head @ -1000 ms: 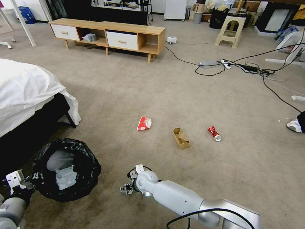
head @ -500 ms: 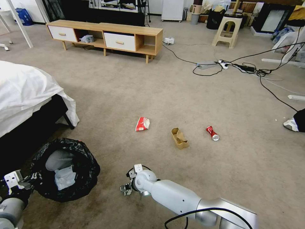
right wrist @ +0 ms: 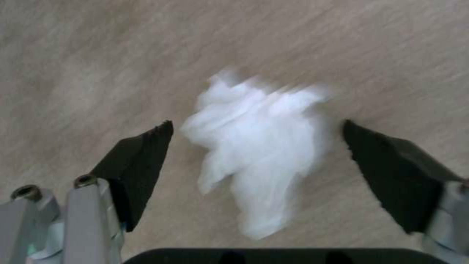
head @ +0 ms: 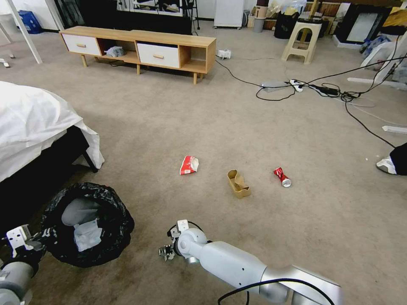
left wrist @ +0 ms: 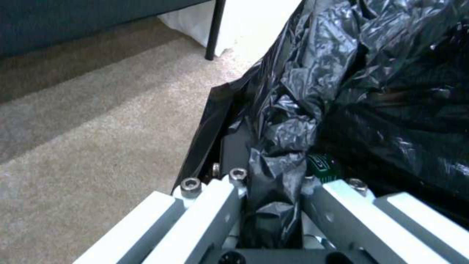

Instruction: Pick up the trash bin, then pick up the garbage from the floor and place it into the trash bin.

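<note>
The trash bin (head: 87, 224), lined in black plastic, sits at lower left of the head view beside the bed (head: 34, 123), its rim clamped by the left claw (left wrist: 271, 190). At bottom centre, the right claw (right wrist: 254, 161) hangs spread wide over a white tissue (right wrist: 254, 146). Mid-frame on the carpet (head: 254, 127) lie a red-white wrapper (head: 188, 164), brown box (head: 238, 184) and crushed can (head: 282, 176).
</note>
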Robot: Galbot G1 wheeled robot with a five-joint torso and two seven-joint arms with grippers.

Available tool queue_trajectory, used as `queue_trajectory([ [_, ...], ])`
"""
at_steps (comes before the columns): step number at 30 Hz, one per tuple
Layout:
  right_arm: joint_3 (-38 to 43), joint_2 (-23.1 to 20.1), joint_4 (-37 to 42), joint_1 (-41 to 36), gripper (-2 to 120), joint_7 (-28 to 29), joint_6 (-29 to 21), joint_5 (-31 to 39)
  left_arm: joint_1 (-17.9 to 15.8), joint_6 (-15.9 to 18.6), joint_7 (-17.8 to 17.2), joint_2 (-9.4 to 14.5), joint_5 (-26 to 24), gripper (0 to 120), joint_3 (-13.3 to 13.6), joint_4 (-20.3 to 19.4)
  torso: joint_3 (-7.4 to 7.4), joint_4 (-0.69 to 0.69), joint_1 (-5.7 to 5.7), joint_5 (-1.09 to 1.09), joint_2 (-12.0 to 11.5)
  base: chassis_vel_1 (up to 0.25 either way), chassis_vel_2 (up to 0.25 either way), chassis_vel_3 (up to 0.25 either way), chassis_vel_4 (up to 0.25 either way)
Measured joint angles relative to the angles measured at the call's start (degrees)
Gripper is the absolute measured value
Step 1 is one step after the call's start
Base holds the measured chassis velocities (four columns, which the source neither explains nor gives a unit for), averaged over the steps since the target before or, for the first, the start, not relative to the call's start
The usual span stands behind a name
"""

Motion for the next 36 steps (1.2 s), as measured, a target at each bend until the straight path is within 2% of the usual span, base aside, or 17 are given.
queue_trajectory([
  [1, 0.0, 0.0, 0.0, 0.0, 85, 0.0, 0.0, 0.0, 0.0, 0.0, 0.0, 0.0, 0.0, 1, 0.0, 0.0, 0.00, 0.00, 0.00, 0.00, 0.0, 0.000, 0.000, 0.000, 0.000],
  [2, -0.5, -0.2, 1.3, -0.2, 80, 0.7, 0.0, 1.1, -0.1, 0.0, -0.1, 0.0, 0.0, 1, 0.1, -0.1, 0.01, 0.04, 0.01, 0.09, 0.0, 0.000, 0.000, 0.000, 0.000],
  [3, -1.0, -0.5, 2.7, 0.0, 75, 1.5, -0.1, 2.1, -0.2, 0.1, -0.2, 0.0, 0.0, 1, 0.1, -0.1, 0.00, 0.05, 0.00, 0.01, 0.0, 0.000, 0.000, 0.000, 0.000],
  [4, -1.0, -0.5, 2.7, 0.0, 75, 1.5, -0.1, 2.1, -0.2, 0.1, -0.2, 0.0, 0.0, 1, 0.1, -0.1, 0.00, 0.05, 0.00, 0.01, 0.0, 0.000, 0.000, 0.000, 0.000],
  [5, -1.8, -1.0, 4.3, 0.3, 68, 2.6, -0.1, 3.4, -0.2, 0.2, -0.3, 0.0, 0.0, 1, 0.2, -0.1, 0.00, 0.00, 0.00, -0.01, 0.0, 0.000, 0.000, 0.000, 0.000],
  [6, -1.8, -1.0, 4.3, 0.3, 68, 2.6, -0.1, 3.4, -0.2, 0.2, -0.3, 0.0, 0.0, 1, 0.2, -0.1, 0.00, 0.00, 0.00, -0.01, 0.0, 0.000, 0.000, 0.000, 0.000],
  [8, -2.8, -2.0, 7.0, 0.9, 58, 4.6, -0.1, 5.3, -0.4, 0.3, -0.6, 0.0, -0.1, 1, 0.2, -0.4, -0.02, -0.06, 0.00, -0.02, 0.0, 0.000, 0.000, 0.000, 0.000],
  [9, -2.8, -2.0, 7.0, 0.9, 58, 4.6, -0.1, 5.3, -0.4, 0.3, -0.6, 0.0, -0.1, 1, 0.2, -0.4, -0.02, -0.06, 0.00, -0.02, 0.0, 0.000, 0.000, 0.000, 0.000],
  [11, -4.2, -2.9, 11.0, 1.5, 45, 7.5, 0.0, 8.3, -0.7, 0.5, -0.9, 0.0, -0.3, 1, 0.3, -0.7, -0.03, -0.08, 0.00, -0.03, 0.0, 0.000, 0.000, 0.000, 0.000],
  [15, -4.7, -3.1, 12.3, 1.8, 36, 8.9, 0.1, 9.4, -0.9, 0.6, -1.2, -0.1, -0.3, 1, 0.5, -0.8, -0.04, -0.08, 0.00, -0.03, 0.0, 0.000, 0.000, 0.000, 0.000],
  [17, -4.8, -3.3, 12.4, 2.4, 21, 9.4, 0.2, 9.7, -0.9, 0.6, -1.3, -0.4, -0.3, 1, 0.5, -0.9, -0.04, -0.08, 0.00, -0.05, 0.0, 0.000, 0.000, 0.000, 0.000],
  [20, -4.8, -3.5, 12.4, 2.7, 17, 9.4, 0.2, 9.9, -0.8, 0.6, -1.2, -0.5, -0.2, 1, 0.5, -0.9, -0.05, -0.08, 0.00, -0.05, 0.0, 0.000, 0.000, 0.000, 0.000],
  [22, -4.6, -4.0, 12.2, 3.0, 3, 9.4, 0.2, 10.1, -0.7, 0.6, -1.1, -0.8, 0.0, 1, 0.4, -0.9, -0.05, -0.10, 0.00, -0.05, 0.0, 0.000, 0.000, 0.000, 0.000],
  [24, -4.5, -4.1, 12.2, 3.0, 0, 9.4, 0.2, 10.1, -0.7, 0.6, -1.1, -0.9, 0.1, 1, 0.4, -0.8, -0.05, -0.10, 0.00, -0.05, 0.0, 0.000, 0.000, 0.000, 0.000],
  [36, -3.5, -5.1, 12.8, 2.7, 0, 9.4, 0.2, 10.0, -1.6, 0.6, -1.3, -0.5, 0.3, 1, 1.2, -0.7, -0.05, -0.10, 0.00, -0.05, 0.0, 0.000, 0.000, 0.000, 0.000],
])
